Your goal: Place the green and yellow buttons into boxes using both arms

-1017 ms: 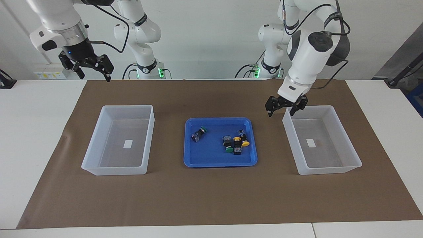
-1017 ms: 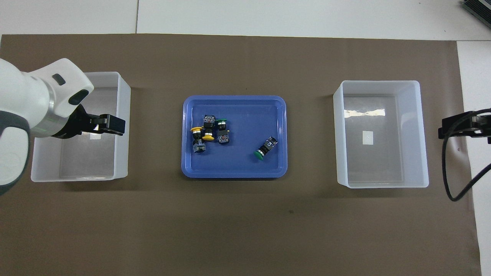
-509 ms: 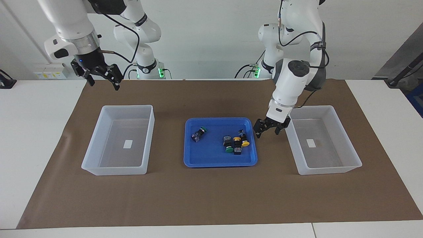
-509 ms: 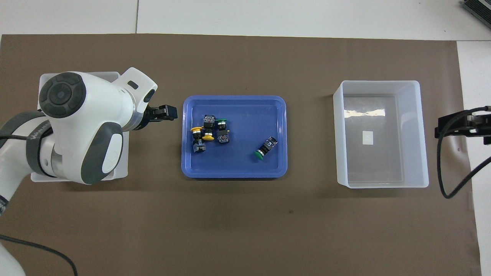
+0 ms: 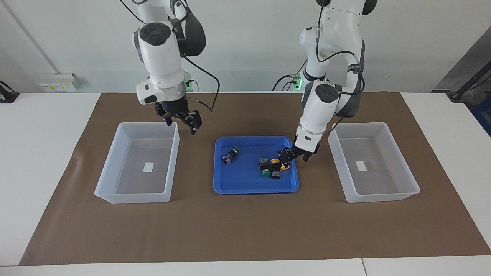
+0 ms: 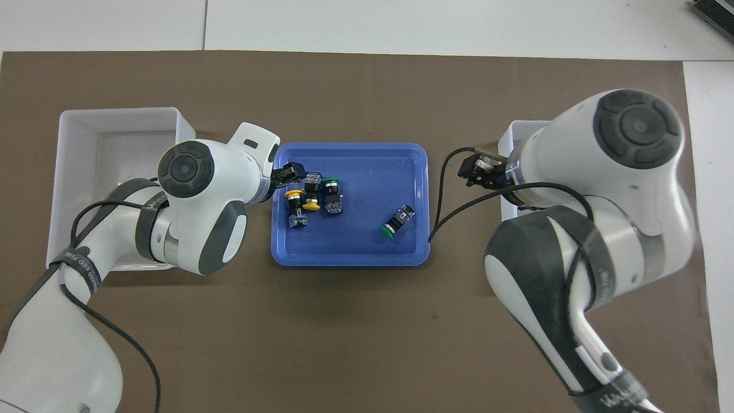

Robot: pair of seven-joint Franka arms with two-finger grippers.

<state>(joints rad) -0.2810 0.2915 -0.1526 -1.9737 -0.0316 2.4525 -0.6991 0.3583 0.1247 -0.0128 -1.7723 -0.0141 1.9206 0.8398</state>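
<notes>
Lone green button lying, cap seemingly robot-ward

We are seeing a white table carrying a brown mat; lying on the mat are a blue tray and two clear boxes flanking it.

Robotics lab: 2 white arms bolted at paper-covered table, bare wall.
</notes>
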